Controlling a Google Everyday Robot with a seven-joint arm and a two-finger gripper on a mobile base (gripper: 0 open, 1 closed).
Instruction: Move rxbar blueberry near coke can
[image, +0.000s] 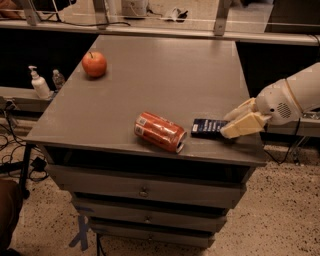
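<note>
The coke can (159, 131), red-orange with white markings, lies on its side near the front edge of the grey table (165, 75), silver end facing front-right. The rxbar blueberry (209, 128), a flat dark navy wrapper, lies flat on the table just right of the can, a small gap apart. My gripper (241, 121) reaches in from the right at the table's front right corner. Its cream fingers (244, 127) are open over the bar's right end, which they hide.
A round orange-red apple (94, 64) sits at the table's back left. A white pump bottle (38, 84) stands on a low shelf left of the table. Drawers (143, 187) are below the tabletop. A rail with posts runs behind the table.
</note>
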